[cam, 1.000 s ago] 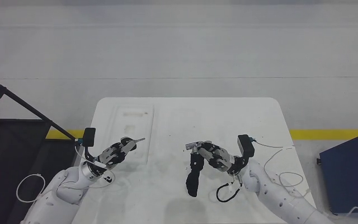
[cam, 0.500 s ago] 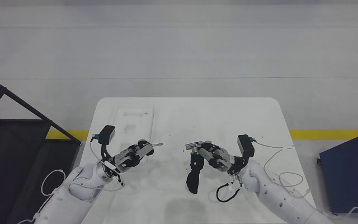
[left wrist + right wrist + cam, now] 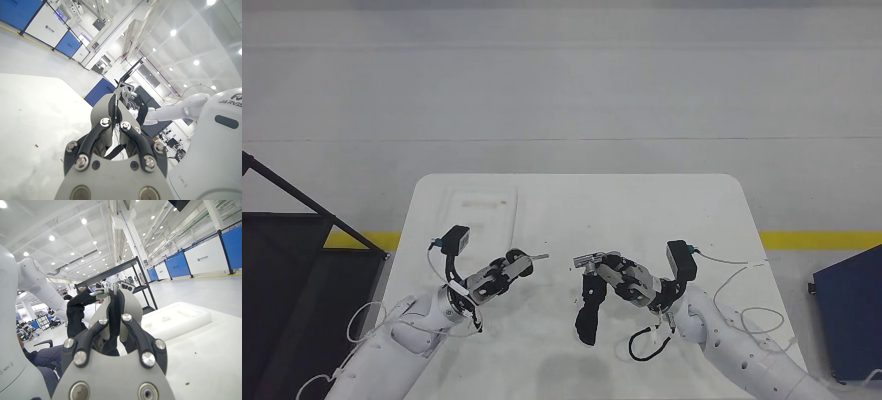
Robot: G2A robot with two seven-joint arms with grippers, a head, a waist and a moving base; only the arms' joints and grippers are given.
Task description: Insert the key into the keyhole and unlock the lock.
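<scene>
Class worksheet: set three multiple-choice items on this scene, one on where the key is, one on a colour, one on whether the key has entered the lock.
1. Where is the key? A) in the left end effector B) in a tray C) on the floor
2. What colour is the fabric hanging below the lock? A) red B) black C) yellow
3. Key and keyhole are: A) joined fully B) apart C) joined halfway
Answers: 1 A, the left wrist view shows it clamped there. 2 B, it hangs dark under the right end effector. 3 B, bare table shows between key tip and lock.
</scene>
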